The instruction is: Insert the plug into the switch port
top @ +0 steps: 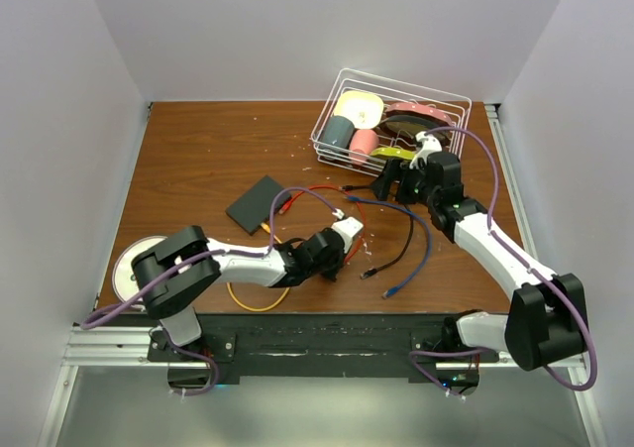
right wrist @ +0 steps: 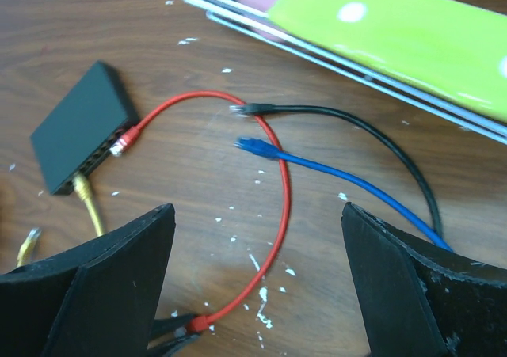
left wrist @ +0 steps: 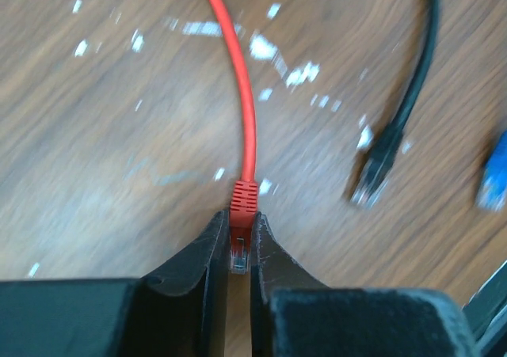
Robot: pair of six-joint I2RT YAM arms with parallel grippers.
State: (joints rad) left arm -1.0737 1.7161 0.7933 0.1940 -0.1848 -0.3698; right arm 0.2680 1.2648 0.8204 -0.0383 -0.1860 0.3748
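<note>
The red plug (left wrist: pixel 243 203) is being clamped between the left jaws, tip inward, seemingly for lifting off the counter (left wrist: pixel 119 135) toward the switch (top: pixel 258 204) lying nearby, while the right jaws are being held apart, empty.

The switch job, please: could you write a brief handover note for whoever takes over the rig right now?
Left gripper: shut on the red plug, apart from the switch.
Right gripper: open, empty, near the white basket.
Switch: flat on the table; the red cable's other end lies loose beside it and a yellow cable appears to sit in one of its ports.
Done: plug grasped.
To do: carry it to a free port, align, push in.
</note>
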